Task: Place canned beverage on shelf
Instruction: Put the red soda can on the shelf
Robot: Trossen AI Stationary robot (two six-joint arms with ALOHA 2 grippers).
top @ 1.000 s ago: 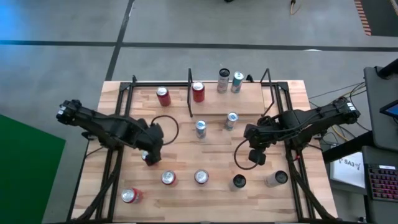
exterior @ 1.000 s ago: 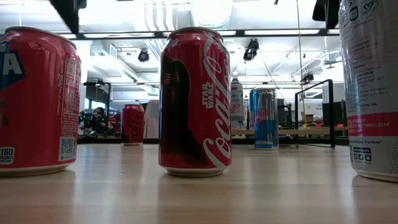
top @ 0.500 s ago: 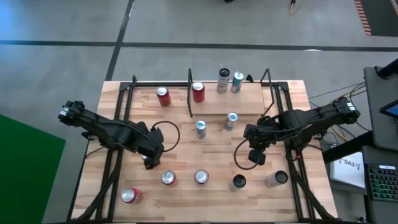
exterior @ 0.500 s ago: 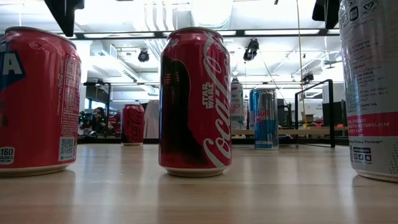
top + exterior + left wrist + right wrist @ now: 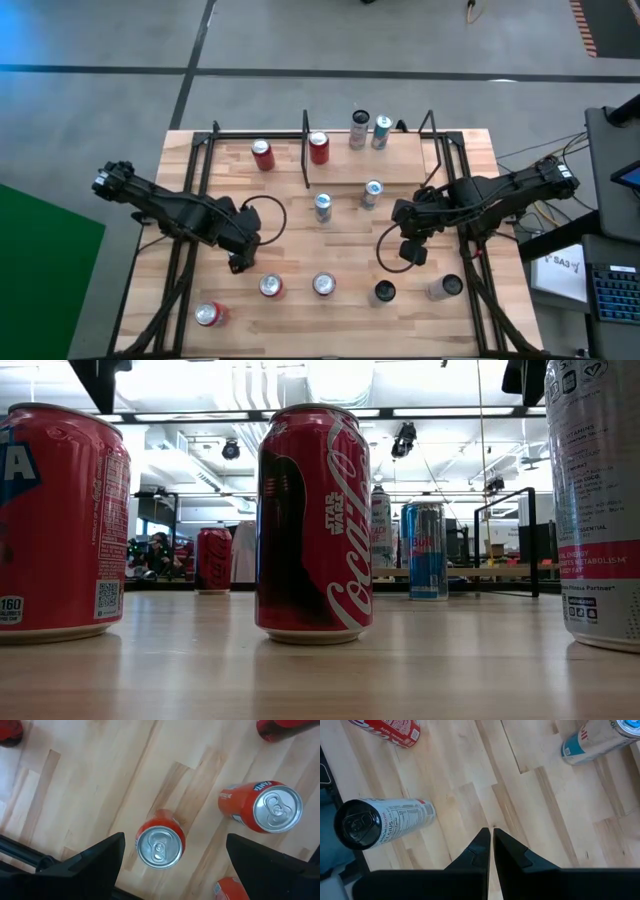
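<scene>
Spanning most of the high view, the plank table (image 5: pixel 300 310) carries everything else. At its far edge stands the shelf (image 5: pixel 400 150), a light-wood board in thin black posts and rails, well beyond both grippers, with a slim grey can (image 5: pixel 359 130) and a blue can (image 5: pixel 381 131) at its back. One red can stands left of it and another on its left end, likewise far from the grippers.

The left gripper (image 5: pixel 238 257) hangs over the table's left half with its fingers (image 5: pixel 95 862) spread wide, gripping nothing. Directly beneath it, between those fingers in the wrist view, stands a red can (image 5: pixel 160 845), silver top upward; just beside that one is an orange can (image 5: pixel 262 810), and the rest of the near row runs on towards the right arm.

The right gripper (image 5: pixel 412 250) waits over the table's right half, its fingers (image 5: pixel 480 847) pressed together and empty. A white can with a black top (image 5: pixel 380 822) stands near it, and two blue-and-silver cans (image 5: pixel 323 207) and (image 5: pixel 372 193) stand between it and the shelf.
</scene>
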